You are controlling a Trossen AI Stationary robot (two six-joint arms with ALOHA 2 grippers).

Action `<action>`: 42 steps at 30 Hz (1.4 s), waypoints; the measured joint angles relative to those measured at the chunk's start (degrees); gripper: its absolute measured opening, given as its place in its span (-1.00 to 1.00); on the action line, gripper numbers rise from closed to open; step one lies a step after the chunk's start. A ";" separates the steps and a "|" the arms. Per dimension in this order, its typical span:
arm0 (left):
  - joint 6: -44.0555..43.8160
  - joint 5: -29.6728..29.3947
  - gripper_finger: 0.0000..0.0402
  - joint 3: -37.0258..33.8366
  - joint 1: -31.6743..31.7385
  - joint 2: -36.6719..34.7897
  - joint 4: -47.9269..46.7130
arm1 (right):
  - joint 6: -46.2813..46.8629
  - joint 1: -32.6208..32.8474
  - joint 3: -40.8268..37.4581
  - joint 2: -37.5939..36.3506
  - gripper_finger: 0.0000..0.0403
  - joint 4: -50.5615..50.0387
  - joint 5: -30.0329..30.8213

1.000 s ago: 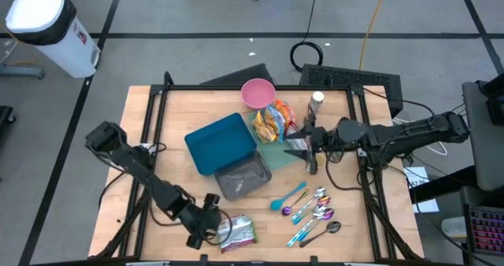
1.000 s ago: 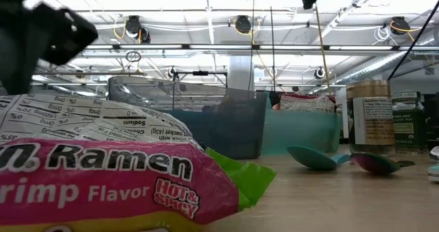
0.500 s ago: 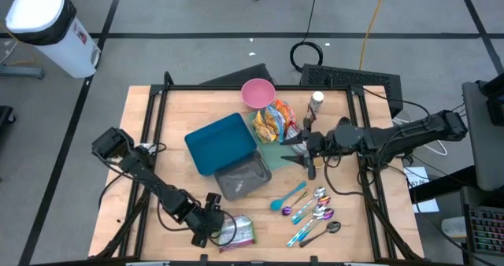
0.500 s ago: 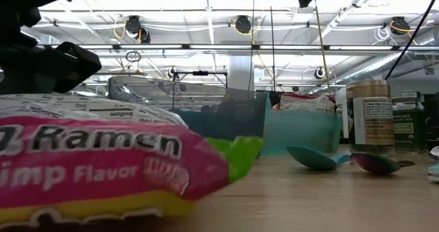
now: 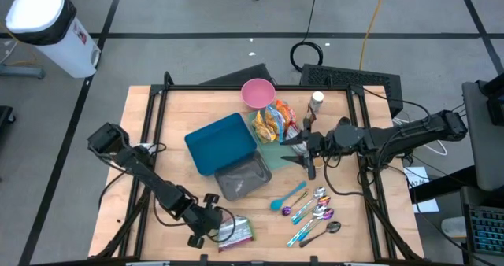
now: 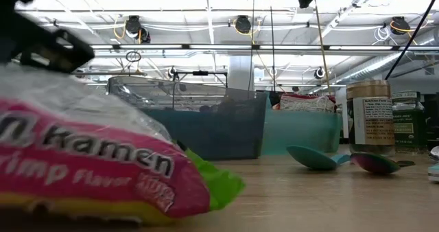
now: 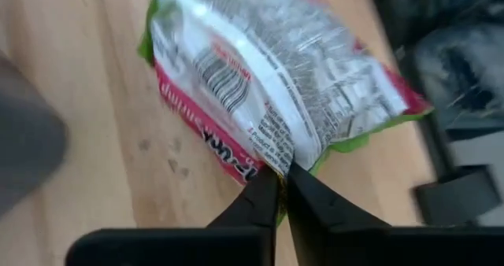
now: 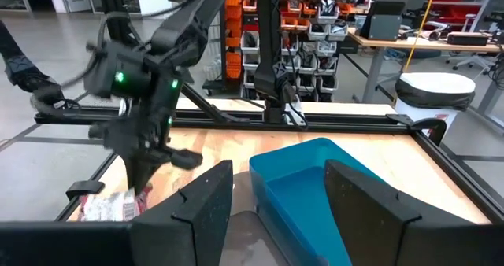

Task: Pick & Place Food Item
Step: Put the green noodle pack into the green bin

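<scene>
Ramen packet [image 5: 237, 231] sits at the table's [image 5: 173, 132] near edge; left gripper [image 7: 281, 177] clamped on its edge, fingers [image 7: 253, 203] pinched together w/ wrapper between; further back, right gripper [image 5: 293, 149] hangs half-open over the green cutting board, holding nothing.

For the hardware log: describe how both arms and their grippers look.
Both arms are dark, slender and jointed. The left gripper has two black, tapered fingers on a flat black bar. The right gripper has broad, angular black fingers. Green lights glow on the left arm's wrist.
</scene>
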 joint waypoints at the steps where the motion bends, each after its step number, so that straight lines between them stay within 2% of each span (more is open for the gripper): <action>1: 0.65 -0.30 -0.89 0.00 -0.04 -1.36 -0.40 | 0.09 0.00 0.00 0.00 -0.05 0.00 0.00; 7: 8.76 -2.44 -0.96 0.00 1.15 -10.73 -0.35 | 2.75 0.00 0.00 0.00 -0.05 0.04 -0.08; 12: 18.60 -4.82 -0.91 0.02 4.47 -18.34 0.59 | 2.95 0.00 0.00 0.07 -0.05 0.14 -0.10; 14: 22.99 -3.77 -0.94 0.00 6.24 -20.68 1.00 | 2.83 0.00 0.00 0.09 -0.04 0.36 -0.11; 18: 29.24 2.78 -0.95 0.02 10.56 -23.57 1.58 | 2.96 -0.55 0.00 0.71 0.04 1.51 -0.38; 20: 32.24 5.41 -0.93 0.04 12.56 -24.02 0.60 | 4.35 -2.28 0.13 1.14 0.10 1.71 -4.11; 25: 35.40 11.43 -0.97 0.04 17.88 -24.22 -5.01 | 10.29 -9.35 3.30 5.76 0.14 1.41 -20.16; 29: 37.21 15.06 -0.95 0.04 20.21 -24.22 -7.95 | 10.02 -12.96 7.16 11.91 0.13 1.24 -26.96; 33: 40.42 19.22 -0.97 0.04 20.55 -24.22 -5.82 | 11.15 -15.40 12.13 19.73 0.14 1.48 -34.08; 39: 41.04 19.45 -0.93 0.04 20.48 -24.13 -4.89 | 10.49 -15.75 20.30 32.60 0.14 2.87 -41.43; 42: 40.98 18.59 -0.95 0.04 20.48 -23.67 -4.86 | 10.50 -15.06 23.23 38.04 0.15 7.82 -45.82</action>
